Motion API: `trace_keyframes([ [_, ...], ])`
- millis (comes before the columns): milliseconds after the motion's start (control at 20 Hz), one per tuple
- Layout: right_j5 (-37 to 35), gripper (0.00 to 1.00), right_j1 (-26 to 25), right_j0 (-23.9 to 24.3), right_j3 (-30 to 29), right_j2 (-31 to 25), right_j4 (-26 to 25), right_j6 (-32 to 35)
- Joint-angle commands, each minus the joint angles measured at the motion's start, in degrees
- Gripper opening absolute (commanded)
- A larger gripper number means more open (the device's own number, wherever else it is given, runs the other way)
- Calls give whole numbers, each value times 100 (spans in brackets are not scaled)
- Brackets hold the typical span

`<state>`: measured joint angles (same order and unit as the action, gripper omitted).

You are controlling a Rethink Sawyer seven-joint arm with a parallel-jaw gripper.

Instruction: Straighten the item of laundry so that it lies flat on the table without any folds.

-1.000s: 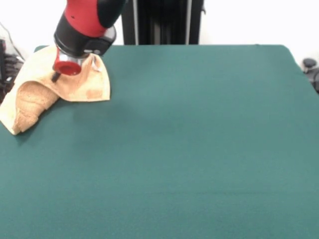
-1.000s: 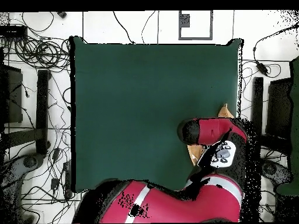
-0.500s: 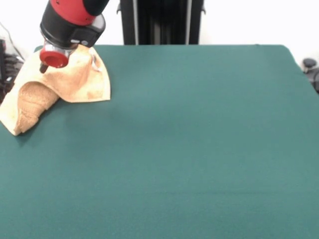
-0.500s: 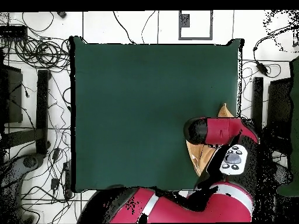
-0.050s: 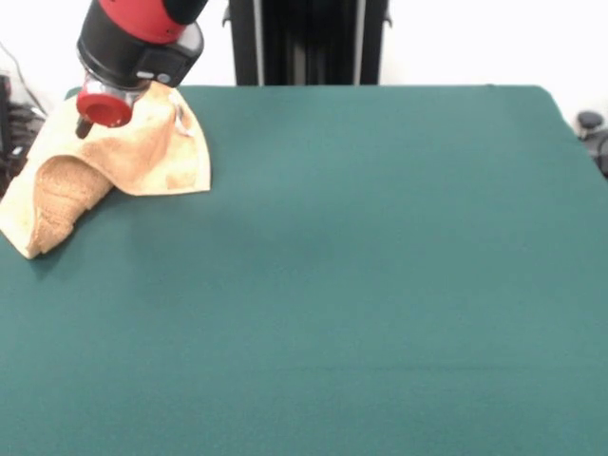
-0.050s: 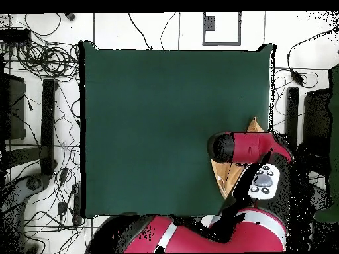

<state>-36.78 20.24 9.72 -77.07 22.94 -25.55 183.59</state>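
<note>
The item of laundry [image 5: 133, 161] is a tan terry towel, bunched at the far left corner of the table [image 5: 361, 266]. One part lies flat. Its left part is folded over into a raised hump [image 5: 57, 195] that reaches the table's left edge. The gripper [image 5: 92, 118] hangs under the red and black arm, over the towel's upper left part; how it meets the cloth is hidden. In the overhead view only slivers of the towel [image 6: 228, 177] show beside the arm [image 6: 248, 149], which covers the gripper.
The dark green table spreads wide to the right and front of the towel in the front view. A black column [image 5: 304, 43] stands behind the far edge. Cables [image 6: 40, 59] and stands lie on the floor around the table.
In the front view the arm has moved up and to the left over the towel since one second ago, then stayed almost still. The towel keeps its shape.
</note>
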Motion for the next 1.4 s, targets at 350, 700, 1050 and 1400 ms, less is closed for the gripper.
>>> trace_keyframes([
  [350, 104, 100, -287, -54, -131, -710, 75, -421],
  [700, 79, 100, -308, -84, -102, -690, 57, -407],
  [1050, 333, 100, -461, -276, 2, -448, -67, -35],
  [1400, 184, 100, -395, 1, -144, -762, 274, -116],
])
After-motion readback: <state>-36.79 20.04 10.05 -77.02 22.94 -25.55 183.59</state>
